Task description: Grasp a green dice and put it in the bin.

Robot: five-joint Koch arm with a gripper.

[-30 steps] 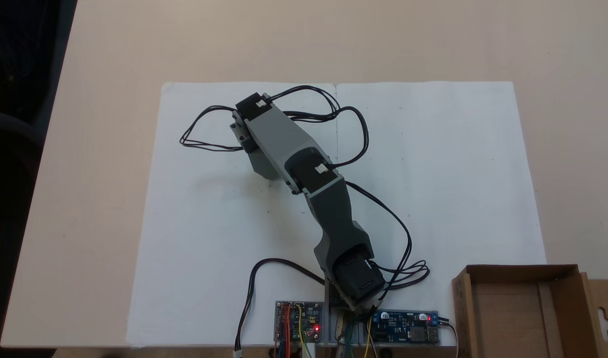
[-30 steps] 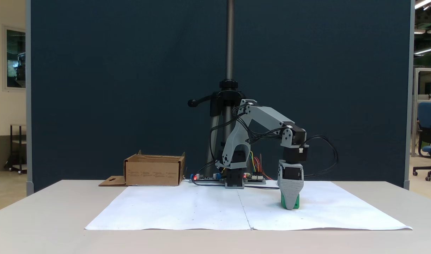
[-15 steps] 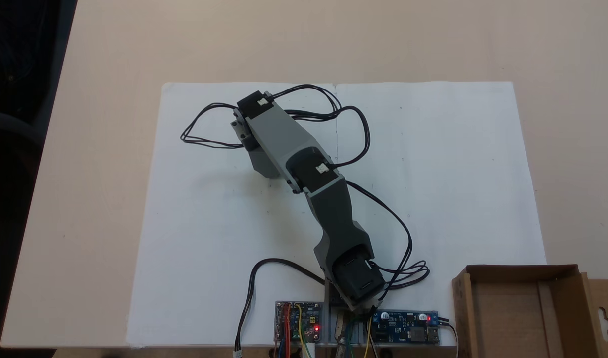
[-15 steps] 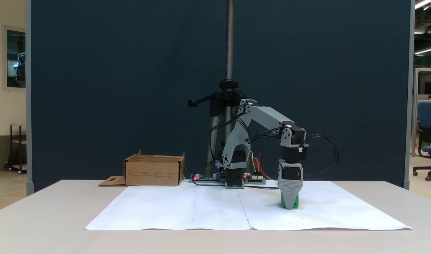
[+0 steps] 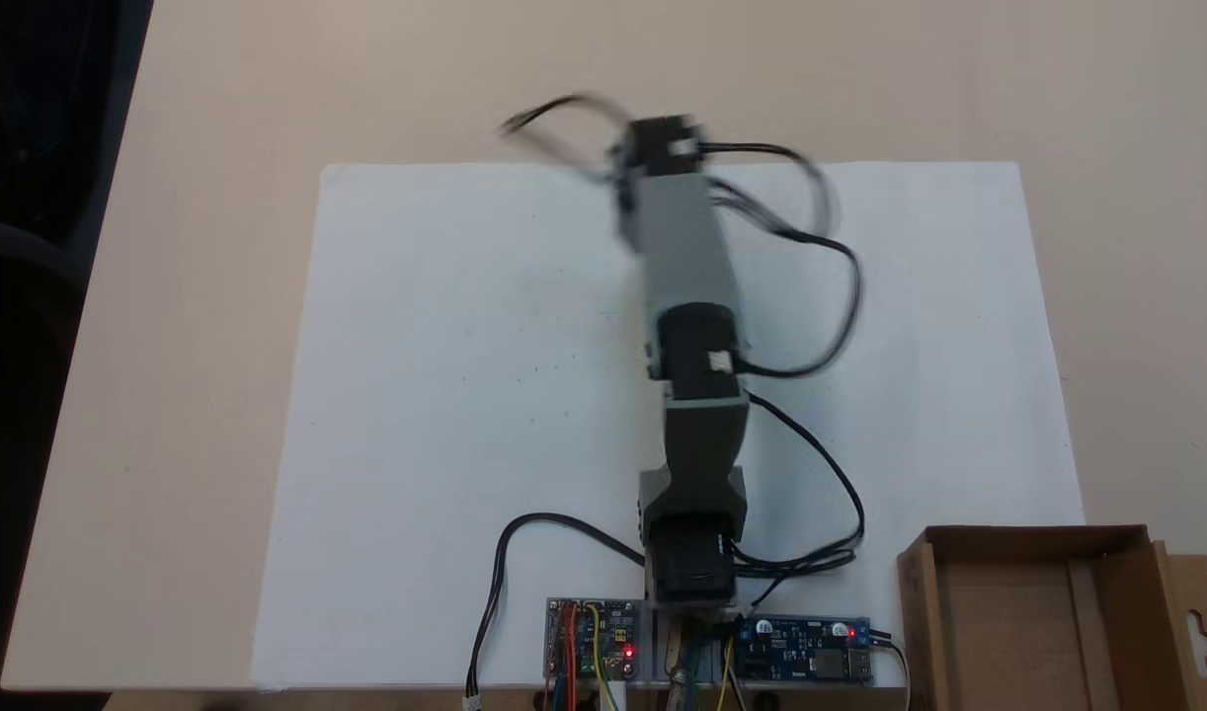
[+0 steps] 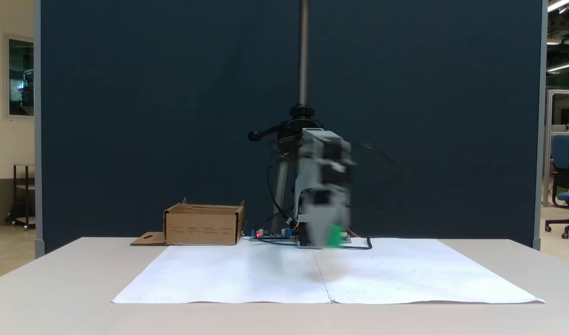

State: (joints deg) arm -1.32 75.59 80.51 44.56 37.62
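**Dice lifted clear of the paper, bin not yet reached**

You have the green dice (image 6: 335, 235) at the tip of the gripper (image 6: 325, 237), hanging above the white paper (image 6: 247, 274) with a soft shadow on the sheet under it. The arm is smeared with motion blur, so the jaws cannot be made out one by one; from the way the dice rides off the paper at the tip, I judge them closed on it. Seen from the front, the dice is well to the right of the bin (image 6: 203, 226), roughly over the paper's centre crease. In the view from above, the bin (image 5: 1018, 612) sits at the paper's lower right corner, beside the circuit boards (image 5: 806, 652), and the arm covers the dice.

Treat the dice as light and rigid: small, hard plastic, not easily crushed. Its flat faces are likely smooth, so the risk is slipping, not breaking. Hold it on two opposite flat faces, centred between the pads, never corner to corner. A fast swing could twist it loose, so ease off before you reach the bin, and release low inside its walls so the cube does not bounce out.
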